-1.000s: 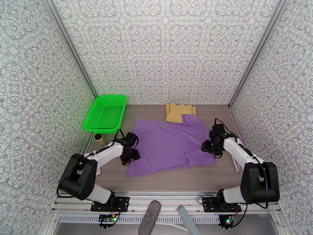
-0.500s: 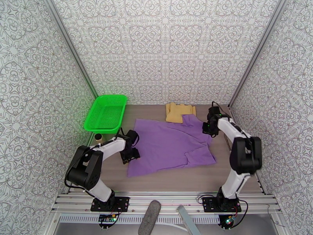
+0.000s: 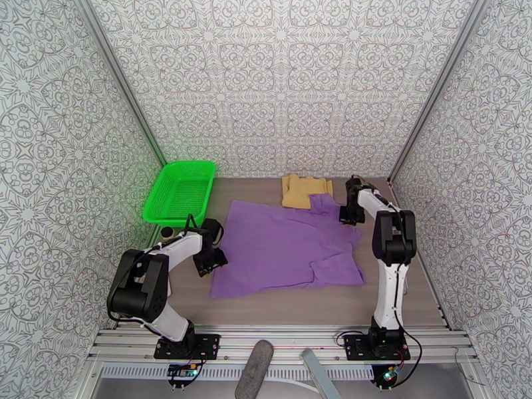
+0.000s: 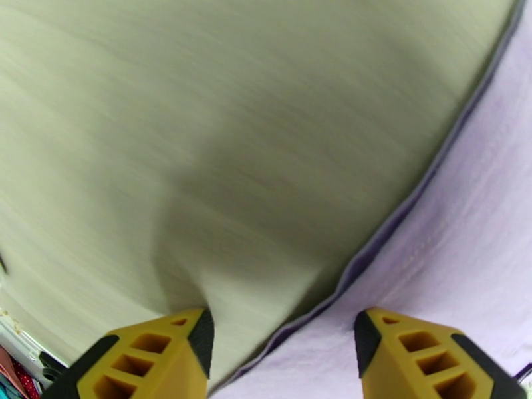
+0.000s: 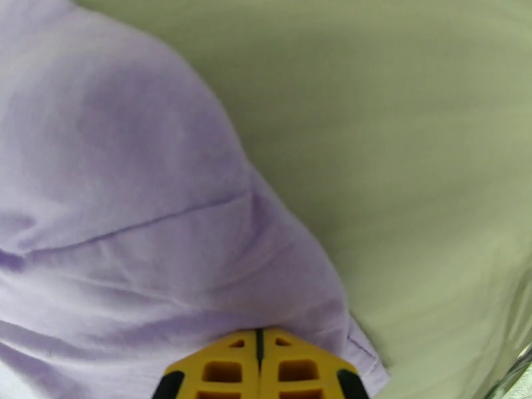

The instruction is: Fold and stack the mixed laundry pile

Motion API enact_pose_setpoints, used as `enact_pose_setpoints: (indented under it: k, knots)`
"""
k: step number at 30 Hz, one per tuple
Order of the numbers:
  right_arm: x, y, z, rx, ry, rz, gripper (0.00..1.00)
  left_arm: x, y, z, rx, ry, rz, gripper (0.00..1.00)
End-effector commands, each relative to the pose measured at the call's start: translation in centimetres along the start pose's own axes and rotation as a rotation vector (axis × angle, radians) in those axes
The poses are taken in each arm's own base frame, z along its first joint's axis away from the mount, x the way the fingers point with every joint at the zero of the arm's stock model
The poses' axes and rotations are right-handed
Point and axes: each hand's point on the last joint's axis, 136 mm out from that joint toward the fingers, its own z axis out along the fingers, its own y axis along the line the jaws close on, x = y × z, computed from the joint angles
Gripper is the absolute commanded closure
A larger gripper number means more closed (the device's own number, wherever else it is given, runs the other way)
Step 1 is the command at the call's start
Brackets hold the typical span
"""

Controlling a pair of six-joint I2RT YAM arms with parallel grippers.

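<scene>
L gripper [image 4: 282, 344] is part open, nothing between its yellow fingers [image 4: 153, 360]: in the L wrist view one finger hangs over bare table [image 4: 199, 128], the other over the purple T-shirt [image 4: 465, 227], so the jaws straddle the shirt's dark hem w/o gripping it. From the top cam this gripper sits low at the shirt's L side edge, about halfway along it, arm bent in from the near L base. R gripper [image 5: 259, 337] has its jaws pressed fully together; in the R wrist view purple cloth puckers right at the tips and creases run back from there, so it looks pinched on the shirt's edge, tho the pinch itself is hidden under the tips. Top cam puts this gripper at the shirt's far R side, next to the sleeve, R arm stretched well fwd. The T-shirt lies spread mostly flat mid-table betw the two arms, near R part wrinkled and folded a bit. The mustard-tan garment [image 3: 302, 189] sits folded at the far edge, its near R corner touching or just under the purple sleeve. A green mesh basket [image 3: 189, 165] stands in the far L corner, apart from both garments.
</scene>
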Motion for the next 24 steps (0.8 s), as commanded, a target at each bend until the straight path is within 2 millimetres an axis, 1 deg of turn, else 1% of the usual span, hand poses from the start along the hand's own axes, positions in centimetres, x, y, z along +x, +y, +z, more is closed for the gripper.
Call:
enact_pose_setpoints:
  k: [1, 3, 6, 8, 10, 12, 13, 15, 16, 17, 18, 20, 21, 23, 24]
  knots:
    - [-1.1, -2.3, 1.9, 0.083, 0.038, -0.026, 1.0, -0.7, 0.5, -0.3, -0.027, -0.015, 0.018, 0.39]
    - [-2.7, -2.2, 1.8, 0.083, 0.018, -0.045, 1.0, -0.6, 0.4, 0.0, -0.024, -0.008, 0.02, 0.39]
    - [-4.1, -1.6, 1.7, 0.063, 0.0, -0.068, 1.0, -0.4, 0.3, 0.5, -0.019, 0.003, 0.019, 0.38]
    - [-4.2, -1.4, 1.3, 0.052, -0.001, -0.078, 1.0, -0.3, 0.1, 0.7, -0.011, 0.006, 0.021, 0.39]
    - [-3.9, -1.4, 0.4, 0.04, -0.006, -0.08, 1.0, -0.2, -0.1, 0.8, -0.005, 0.008, 0.024, 0.39]
    - [-3.2, -1.4, -1.3, 0.02, -0.029, -0.074, 1.0, -0.2, -0.3, 0.7, 0.0, 0.003, 0.029, 0.39]
    - [-2.8, -1.5, -2.2, 0.014, -0.04, -0.071, 0.96, -0.2, -0.4, 0.7, 0.0, 0.003, 0.031, 0.39]
    - [-1.4, -1.9, -4.6, 0.003, -0.074, -0.053, 0.84, -0.3, -0.7, 0.5, 0.008, -0.001, 0.039, 0.39]
    - [-0.4, -2.0, -5.8, -0.009, -0.088, -0.045, 0.79, -0.4, -0.8, 0.4, 0.011, -0.002, 0.042, 0.38]
    - [0.7, -2.0, -6.4, -0.023, -0.095, -0.039, 0.74, -0.4, -1.0, 0.3, 0.015, -0.007, 0.046, 0.38]
    - [2.0, -2.2, -7.2, -0.033, -0.103, -0.029, 0.72, -0.5, -1.1, 0.2, 0.019, -0.009, 0.049, 0.38]
    - [4.8, -2.5, -7.9, -0.049, -0.102, -0.009, 0.71, -0.5, -1.3, 0.1, 0.027, -0.013, 0.054, 0.39]
    - [6.0, -2.5, -8.0, -0.06, -0.098, -0.001, 0.71, -0.6, -1.4, 0.1, 0.031, -0.015, 0.056, 0.39]
    - [9.0, -2.2, -7.4, -0.099, -0.077, 0.009, 0.71, -0.6, -1.7, 0.0, 0.041, -0.017, 0.062, 0.39]
    - [10.0, -2.0, -7.0, -0.113, -0.066, 0.013, 0.71, -0.6, -1.8, 0.0, 0.045, -0.018, 0.066, 0.39]
